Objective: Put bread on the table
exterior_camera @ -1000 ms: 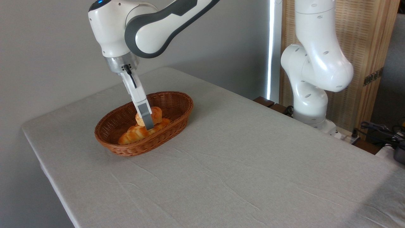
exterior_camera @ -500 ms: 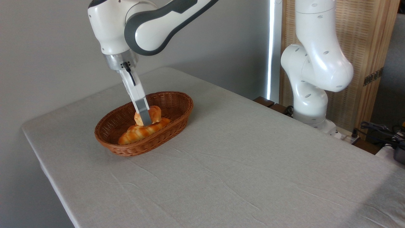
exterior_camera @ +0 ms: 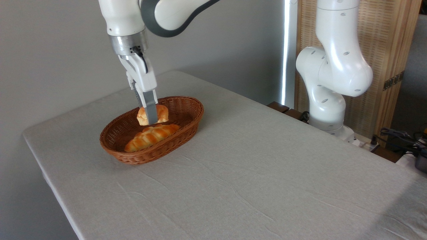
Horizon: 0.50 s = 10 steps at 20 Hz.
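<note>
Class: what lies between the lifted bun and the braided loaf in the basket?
Nothing: the camera view shows only a thin open gap between the bun, gripped by the hand, and the loaf.

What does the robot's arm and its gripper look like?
The arm is glossy white, made of fat rounded segments with small dark dots, and has a dark grey band near the top. A silver metal ring sits above the gripper, which is white with a short black cable and long grey fingers.

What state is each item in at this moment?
bread: gripped, lifted clear of the loaf, above the basket.
gripper: shut on the bread.
braided loaf: lying in the basket.
basket: upright on the table.
table: cloth-covered, wrinkled.
</note>
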Each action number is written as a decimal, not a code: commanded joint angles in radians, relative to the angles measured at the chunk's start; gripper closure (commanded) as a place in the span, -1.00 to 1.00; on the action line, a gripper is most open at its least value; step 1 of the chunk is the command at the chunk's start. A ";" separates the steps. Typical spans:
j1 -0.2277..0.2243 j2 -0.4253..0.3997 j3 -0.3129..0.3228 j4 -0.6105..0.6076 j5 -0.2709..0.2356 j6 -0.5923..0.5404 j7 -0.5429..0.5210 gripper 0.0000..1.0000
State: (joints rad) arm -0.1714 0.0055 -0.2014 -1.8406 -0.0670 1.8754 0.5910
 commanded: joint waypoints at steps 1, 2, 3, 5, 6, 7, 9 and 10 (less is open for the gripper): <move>0.000 -0.018 0.071 -0.009 -0.017 -0.025 0.016 -0.12; 0.000 -0.018 0.097 -0.011 -0.017 -0.027 0.016 -0.12; 0.000 -0.018 0.123 -0.012 -0.017 -0.027 0.018 -0.12; 0.000 -0.013 0.161 -0.023 -0.017 -0.027 0.041 -0.22; 0.000 -0.004 0.174 -0.026 -0.017 -0.027 0.055 -0.25; 0.001 -0.001 0.192 -0.037 -0.017 -0.025 0.062 -0.26; 0.001 0.022 0.206 -0.052 -0.017 -0.021 0.087 -0.45; 0.001 0.036 0.207 -0.054 -0.017 -0.021 0.093 -0.75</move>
State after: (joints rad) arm -0.1629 0.0116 -0.0126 -1.8831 -0.0674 1.8592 0.6481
